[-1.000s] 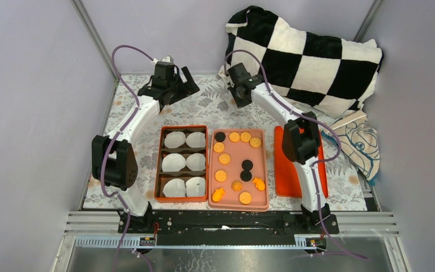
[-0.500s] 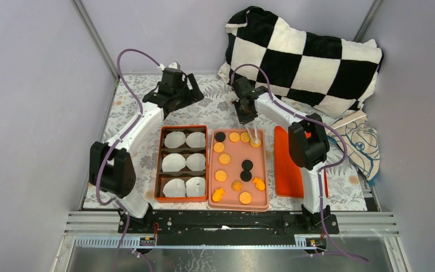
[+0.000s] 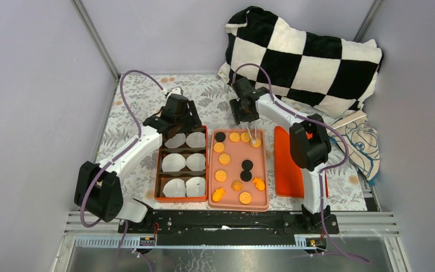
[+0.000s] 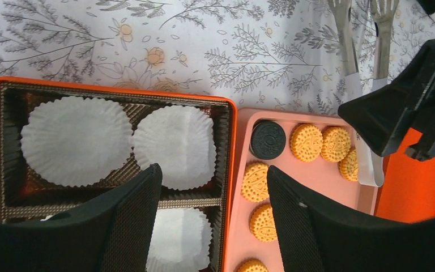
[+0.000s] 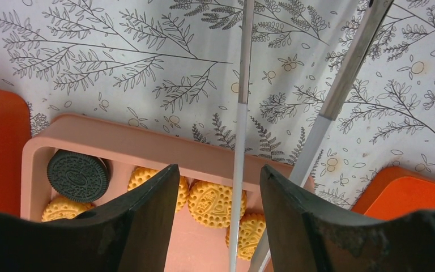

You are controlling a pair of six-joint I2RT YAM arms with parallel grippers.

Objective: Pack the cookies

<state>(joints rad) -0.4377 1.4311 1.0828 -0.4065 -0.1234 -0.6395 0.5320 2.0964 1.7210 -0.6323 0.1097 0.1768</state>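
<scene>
Since the earlier frames the left arm is swung in from the far cloth, and the left gripper [image 4: 214,170] is now set over the far end of the box [image 3: 158,164]. The right arm is lowered slightly, with the tongs [image 5: 239,141] brought to the far right corner of the pink tray [image 3: 259,161]. Cookies and cups are unshifted.

Left gripper: fingers spread, nothing held. It is judged to be staged beside the cups ahead of a hand-over or to steady the box.

Right gripper [image 5: 220,170]: part open around the tongs, both blades run between its fingers. The tongs are probably used because flat discs lying low in a tray offer little for broad fingers to catch.

The cookies [image 3: 221,175] all lie in the pink tray: golden rounds, three black ones, two irregular orange shapes [image 3: 218,194]. None is noted in the paper cups [image 4: 76,141], so packing is judged not begun. The corner cookie [image 3: 255,142] lies nearest the tong ends.

Hard to make out:
- The tongs are cut off at the top and bottom of the right wrist view, so it cannot be told whether the corner cookie is touched or nipped.
- The far cups are partly covered by the left gripper in the overhead view.
- The near cups are cut off in the left wrist view.
- The orange lid [image 3: 283,170] is half hidden under the right arm.
</scene>
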